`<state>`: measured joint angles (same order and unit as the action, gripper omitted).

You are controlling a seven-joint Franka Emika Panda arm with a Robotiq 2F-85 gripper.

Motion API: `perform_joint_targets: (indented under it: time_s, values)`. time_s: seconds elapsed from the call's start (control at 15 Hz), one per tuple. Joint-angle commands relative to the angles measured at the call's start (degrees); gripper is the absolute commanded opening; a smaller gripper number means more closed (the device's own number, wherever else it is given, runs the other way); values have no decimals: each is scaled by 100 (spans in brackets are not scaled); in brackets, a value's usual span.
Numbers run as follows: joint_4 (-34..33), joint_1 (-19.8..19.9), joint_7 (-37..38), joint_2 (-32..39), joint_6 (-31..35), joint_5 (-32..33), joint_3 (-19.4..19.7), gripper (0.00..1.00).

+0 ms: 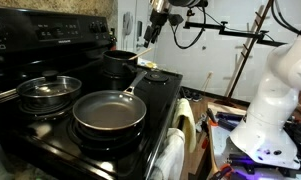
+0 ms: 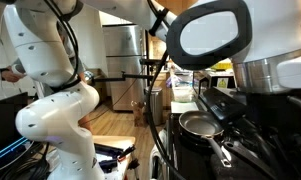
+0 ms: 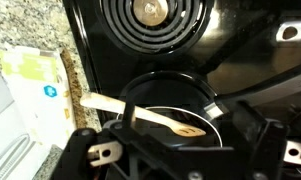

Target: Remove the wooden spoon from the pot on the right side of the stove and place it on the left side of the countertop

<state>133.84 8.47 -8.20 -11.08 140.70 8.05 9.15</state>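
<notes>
In the wrist view the dark pot [image 3: 168, 95] stands on the black stove [image 3: 245, 45], seen from above. The pale wooden spoon [image 3: 140, 114] lies across the pot, its bowl inside and its handle sticking out over the rim towards the speckled countertop [image 3: 75, 95]. My gripper [image 3: 185, 142] hangs above the pot, open and empty, with its dark fingers framing the lower edge of that view. In an exterior view the gripper [image 1: 158, 14] is high above the pot [image 1: 117, 62] at the back of the stove [image 1: 30, 140].
A frying pan [image 1: 108, 112] sits at the stove's front and a steel pot with a glass lid [image 1: 48, 92] beside it. A white and yellow packet [image 3: 35, 80] lies on the countertop by the spoon handle. A coil burner [image 3: 150, 22] is beyond the pot.
</notes>
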Motion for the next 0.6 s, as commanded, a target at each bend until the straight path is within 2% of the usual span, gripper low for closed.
perform_joint_targets:
  time_s: [0.0, 0.13, 0.33, 0.4, 0.47, 0.53]
  values:
    - [-750, -46, -1194, 408, -485, -212, 235, 100]
    - [-1327, -27, -1677, 683, -943, -77, 264, 100]
    - [-2153, -52, -2386, 1157, -1781, -234, 224, 100]
    - [-2267, -38, -2493, 1226, -1789, -249, 201, 100]
    - [-1826, 5, -2090, 880, -1549, -88, 183, 100]
    - [-1984, 5, -2173, 1003, -1603, -91, 161, 100]
